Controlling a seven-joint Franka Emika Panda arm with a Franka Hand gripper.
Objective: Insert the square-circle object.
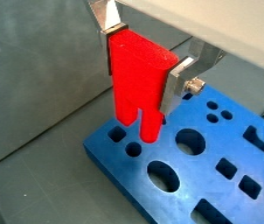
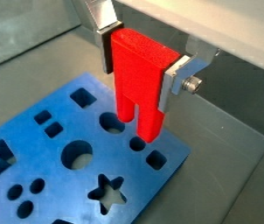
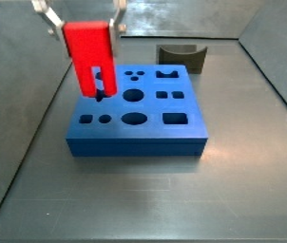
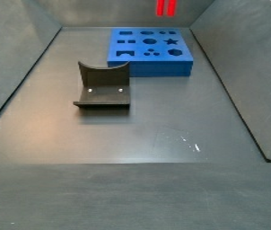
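The square-circle object (image 1: 137, 74) is a bright red block with two prongs pointing down. My gripper (image 1: 146, 59) is shut on its solid top, one silver finger on each side, as both wrist views show (image 2: 141, 61). The block hangs upright over the blue board (image 1: 193, 171). Its prong tips are just above the small holes near one corner (image 2: 146, 131). In a side view the block (image 3: 89, 55) is over the board's far left part (image 3: 140, 140). In another side view only its lower end (image 4: 166, 7) shows, at the frame's top edge.
The dark fixture (image 3: 181, 57) stands on the grey floor behind the board. It also shows in a side view (image 4: 102, 87), in front of the board (image 4: 150, 70). Grey walls enclose the floor on all sides.
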